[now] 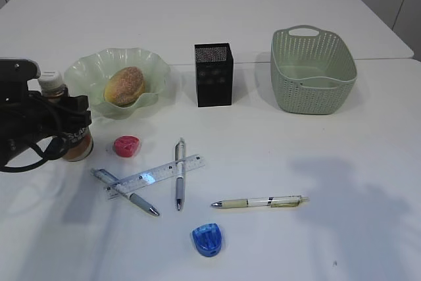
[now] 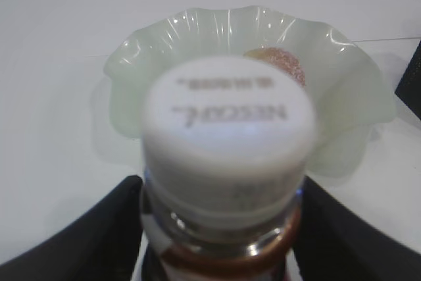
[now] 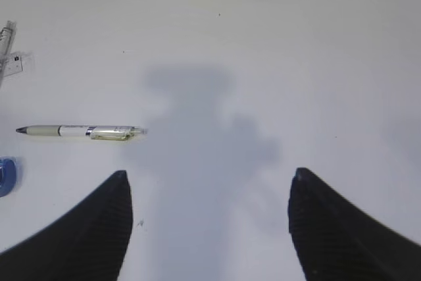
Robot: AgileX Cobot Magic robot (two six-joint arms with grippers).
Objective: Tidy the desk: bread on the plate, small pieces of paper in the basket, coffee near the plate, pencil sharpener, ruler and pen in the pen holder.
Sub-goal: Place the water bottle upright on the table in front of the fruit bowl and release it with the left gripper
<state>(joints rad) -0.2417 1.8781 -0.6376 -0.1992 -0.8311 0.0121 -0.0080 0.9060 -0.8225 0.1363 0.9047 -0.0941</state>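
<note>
The coffee (image 1: 71, 137) is sitting upright on the desk (image 1: 329, 176) just left of the plate (image 1: 89, 70), brown bottle with a white cap. The bread (image 1: 125, 85) is already lying in that wavy green dish. The left gripper (image 2: 220, 228) is straddling the bottle neck, with a black finger (image 2: 99, 235) showing on each side of it; can't tell if they're actually squeezing the glass or sitting just off it. The right gripper (image 3: 210, 228) is hanging spread wide over bare desk, holding nothing. The left wrist view is giving the cap lettering up close, which the exterior view isn't. The exterior view is showing the pen holder (image 1: 213, 74) and the basket (image 1: 313, 70) at the back.
</note>
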